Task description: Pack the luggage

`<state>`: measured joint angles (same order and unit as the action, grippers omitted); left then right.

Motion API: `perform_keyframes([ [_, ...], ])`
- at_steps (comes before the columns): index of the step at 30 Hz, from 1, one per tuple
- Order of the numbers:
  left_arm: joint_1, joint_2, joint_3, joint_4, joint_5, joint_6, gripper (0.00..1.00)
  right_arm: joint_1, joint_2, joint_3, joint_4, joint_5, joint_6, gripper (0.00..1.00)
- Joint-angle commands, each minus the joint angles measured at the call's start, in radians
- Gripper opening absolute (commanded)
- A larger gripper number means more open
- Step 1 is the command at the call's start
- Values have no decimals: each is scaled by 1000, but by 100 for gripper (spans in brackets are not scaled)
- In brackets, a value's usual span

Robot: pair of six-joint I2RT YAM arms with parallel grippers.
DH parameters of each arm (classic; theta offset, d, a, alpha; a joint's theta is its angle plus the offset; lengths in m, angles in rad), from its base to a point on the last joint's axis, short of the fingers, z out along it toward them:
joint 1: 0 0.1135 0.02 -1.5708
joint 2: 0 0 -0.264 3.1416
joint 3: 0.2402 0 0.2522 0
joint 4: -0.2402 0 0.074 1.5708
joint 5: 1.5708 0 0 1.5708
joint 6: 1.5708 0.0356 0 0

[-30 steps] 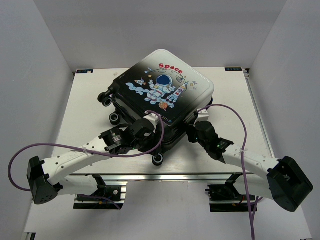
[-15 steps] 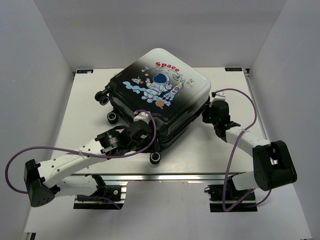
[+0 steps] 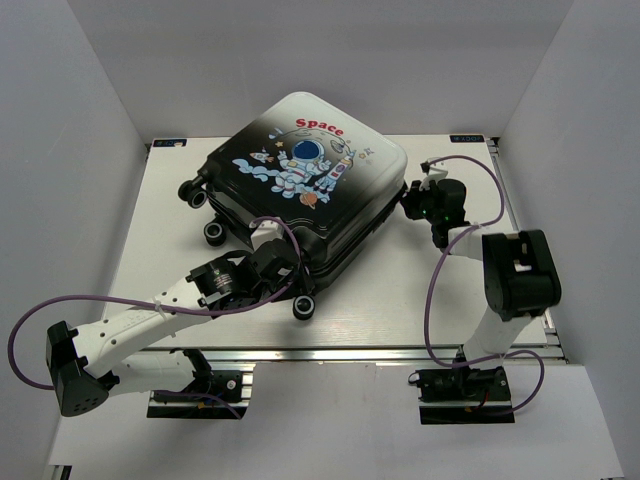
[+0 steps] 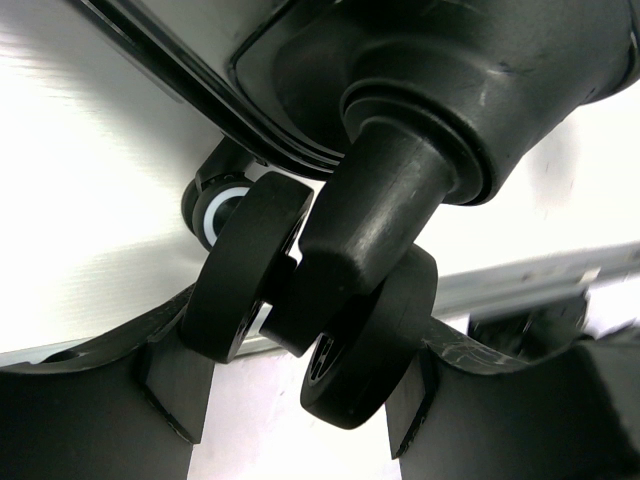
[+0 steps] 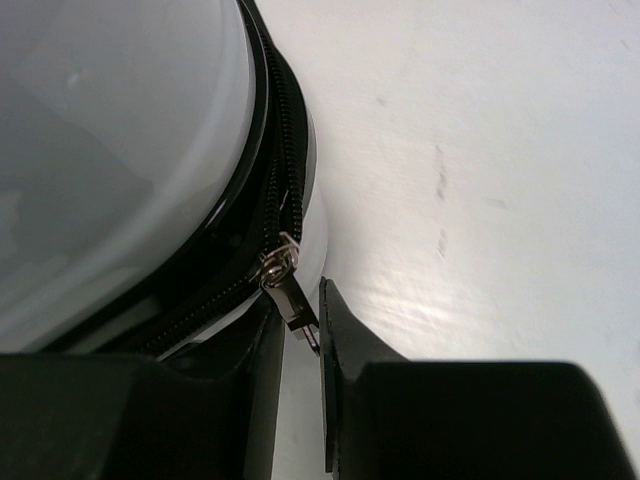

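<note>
**Closed suitcase lying aslant on the table, held at both ends**

The luggage [image 3: 300, 190] lies flat and closed at the middle of the white table [image 3: 160, 250], printed face up. Its long axis runs diagonally. The wheeled end points near-left and the opposite end far-right, with one corner nearest the arms. The shell fades from glossy black on the wheel side to white on the far-right side. It carries a cartoon astronaut, and the red word "Space" sits towards the far corner. Black wheels stick out along the near-left edge.

The left gripper [image 3: 283, 272] is at the near corner. In its wrist view its fingers [image 4: 175, 385] are closed on a twin-wheel caster [image 4: 245, 260], one against each outer face. The right gripper [image 3: 415, 200] is at the right-hand edge. Its jaws are narrowed to a slit, pinching the metal zipper pull [image 5: 285, 285] on the black zipper track [image 5: 275, 190].

Since a second ago the case has slid left and away from the arms. The right gripper has travelled from the near-right edge up along the right side, and its arm is now folded upright.
</note>
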<state>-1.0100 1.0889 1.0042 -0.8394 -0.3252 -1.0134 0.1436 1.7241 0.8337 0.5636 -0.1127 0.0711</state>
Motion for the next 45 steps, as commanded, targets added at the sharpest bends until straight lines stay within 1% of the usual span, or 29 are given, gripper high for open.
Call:
perform_keyframes([
  [1, 48, -110, 7, -420, -276, -191, 0, -193, 113, 101, 453, 256, 42, 0],
  [2, 48, -113, 5, -425, -279, -207, 0, -205, 135, 91, 552, 125, 29, 0],
  [4, 48, -113, 11, -454, -287, -226, 0, -202, 205, 134, 677, -20, 3, 0],
  [5, 48, -110, 14, -460, -288, -229, 0, -202, 227, 169, 688, -148, -10, 0],
  [7, 48, -98, 14, -484, -290, -246, 0, -194, 285, 237, 693, -267, -48, 0],
  [8, 48, -95, 14, -489, -287, -249, 0, -190, 308, 290, 746, -336, -57, 0],
  [10, 48, -84, 11, -507, -281, -263, 0, -184, 376, 341, 812, -366, -34, 0],
  [13, 48, -87, 8, -523, -276, -275, 0, -171, 462, 459, 901, -354, 15, 0],
  [16, 48, -109, -6, -523, -272, -278, 0, -145, 538, 589, 900, -299, -40, 0],
  [17, 48, -127, -12, -521, -270, -281, 0, -112, 578, 652, 895, -289, -110, 0],
  [19, 48, -138, -19, -527, -265, -284, 0, -70, 624, 720, 894, -230, -158, 0],
  [21, 48, -149, -30, -540, -261, -287, 0, -47, 698, 821, 910, -203, -148, 0],
  [22, 48, -149, -33, -550, -261, -292, 0, -35, 747, 893, 914, -197, -99, 0],
  [23, 48, -149, -33, -550, -261, -292, 0, -29, 765, 894, 915, -208, -99, 0],
  [24, 48, -146, -33, -556, -264, -291, 0, -21, 778, 939, 914, -219, -33, 0],
  [26, 48, -138, -27, -556, -273, -291, 0, 0, 786, 944, 921, -297, -1, 0],
  [30, 48, -126, 0, -550, -301, -290, 0, 42, 729, 811, 1022, -373, 5, 0],
  [31, 48, -121, 8, -546, -310, -290, 6, 48, 714, 730, 1059, -393, 33, 0],
  [32, 48, -121, 28, -543, -314, -292, 24, 53, 677, 684, 1140, -389, 51, 0],
  [33, 48, -118, 42, -546, -321, -292, 48, 56, 654, 633, 1189, -383, 74, 0],
  [34, 48, -110, 54, -546, -336, -292, 98, 57, 631, 526, 1232, -377, 100, 0],
  [35, 48, -109, 82, -546, -348, -292, 98, 56, 588, 474, 1318, -372, 107, 0],
  [36, 48, -107, 91, -547, -360, -294, 98, 57, 557, 419, 1323, -367, 104, 0],
  [37, 48, -101, 103, -546, -374, -294, 98, 56, 524, 321, 1311, -393, 57, 0],
  [39, 48, -96, 141, -546, -422, -291, 98, 73, 430, 208, 1323, -387, -8, 0],
  [40, 48, -87, 157, -549, -437, -290, 98, 74, 370, 114, 1322, -390, -31, 0],
  [42, 48, -78, 216, -569, -492, -292, 98, 85, 324, 33, 1322, -387, -66, 0],
  [43, 48, -58, 278, -575, -576, -336, 98, 85, 286, -44, 1322, -398, -115, 0],
  [45, 59, -49, 292, -572, -601, -392, 98, 80, 269, -77, 1322, -392, -114, 0],
])
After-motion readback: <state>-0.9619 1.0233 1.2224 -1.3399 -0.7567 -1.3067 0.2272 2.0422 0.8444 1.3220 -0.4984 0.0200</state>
